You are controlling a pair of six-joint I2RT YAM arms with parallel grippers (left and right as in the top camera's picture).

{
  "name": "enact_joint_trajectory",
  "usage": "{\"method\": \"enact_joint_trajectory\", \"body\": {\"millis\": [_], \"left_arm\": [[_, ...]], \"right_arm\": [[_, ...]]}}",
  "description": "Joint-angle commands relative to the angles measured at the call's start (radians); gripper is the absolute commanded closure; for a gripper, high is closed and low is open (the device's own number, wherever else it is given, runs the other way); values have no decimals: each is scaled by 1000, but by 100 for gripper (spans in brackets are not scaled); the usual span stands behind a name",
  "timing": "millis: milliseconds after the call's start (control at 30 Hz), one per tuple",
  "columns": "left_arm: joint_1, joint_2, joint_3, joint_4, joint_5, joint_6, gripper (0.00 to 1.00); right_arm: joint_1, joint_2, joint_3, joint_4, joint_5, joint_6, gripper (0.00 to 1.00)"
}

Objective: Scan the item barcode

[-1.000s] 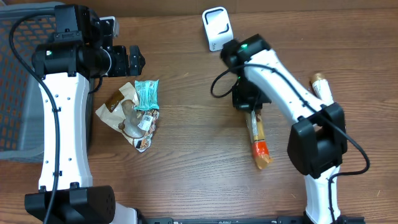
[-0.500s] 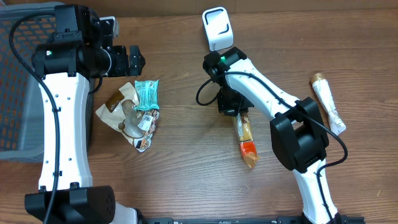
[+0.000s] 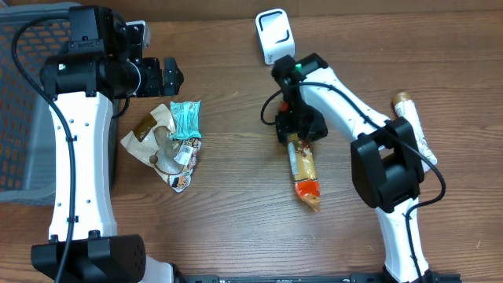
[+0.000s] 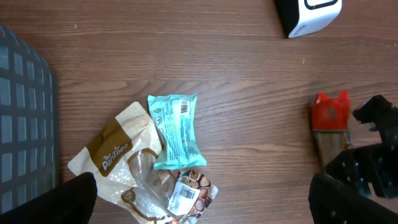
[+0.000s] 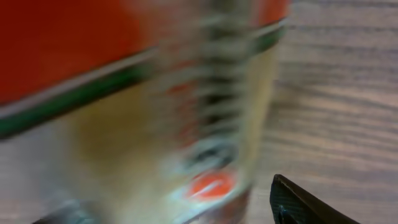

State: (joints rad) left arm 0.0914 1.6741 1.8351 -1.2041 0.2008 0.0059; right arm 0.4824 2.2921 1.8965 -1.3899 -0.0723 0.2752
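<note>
Your right gripper (image 3: 297, 130) sat low over the top end of the long snack packet (image 3: 303, 167), the one with the tan middle and the red end. The packet was held in that gripper, tilted up off the worktop (image 3: 236, 228), near the middle, with its red end pointing toward the front edge. The white scanner (image 3: 275, 35) stood well apart from it, up by the back edge. From above, the black gripper hid the top of the packet. In the right wrist camera, the packet filled the view in a red and tan blur, and only one dark fingertip (image 5: 298, 202) showed in the bottom corner. Your left gripper (image 3: 167, 76) hung over the left side of the worktop, released, with its fingers (image 4: 68, 199) spread wide and nothing between them. Just under it lay a small pile of snacks: a teal packet (image 3: 186, 119) rested on a brown bag (image 3: 145, 130), and a little packet with a white label (image 3: 185, 157) lay at the near end of the pile. A grey basket (image 3: 16, 118) stood at the far left. One more long packet with a gold tip (image 3: 414, 130) lay at the far right, beside your right arm.
</note>
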Motion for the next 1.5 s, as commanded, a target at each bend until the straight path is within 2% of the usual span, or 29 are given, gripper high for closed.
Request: {"method": "enact_joint_trajectory", "body": {"millis": [0,133,367,600,800,900,1167,1233,1267,1333,1467], "left_arm": [[-6,-1,15,4,-2,-6,0],[-6,-1,15,4,-2,-6,0],[-6,-1,15,4,-2,-6,0],[-6,-1,15,4,-2,-6,1],[-6,-1,15,4,-2,-6,0],[-6,-1,15,4,-2,-6,0],[-6,-1,15,4,-2,-6,0],[-6,-1,15,4,-2,-6,0],[-6,-1,15,4,-2,-6,0],[-6,-1,15,4,-2,-6,0],[-6,-1,15,4,-2,-6,0]], "right_arm": [[-12,8,-78,42,-4,-18,26],[-20,8,-130,78,34,-18,32],[-45,6,-93,64,37,-18,44],[-58,5,28,-23,157,-18,47],[-57,5,29,-34,222,-16,47],[-56,5,29,-38,222,-8,52],[-43,8,-45,6,320,77,57],[-43,8,-80,24,324,79,66],[-43,8,-85,25,345,102,82],[-43,8,-85,26,349,103,96],[-43,6,-81,23,348,103,96]]}}
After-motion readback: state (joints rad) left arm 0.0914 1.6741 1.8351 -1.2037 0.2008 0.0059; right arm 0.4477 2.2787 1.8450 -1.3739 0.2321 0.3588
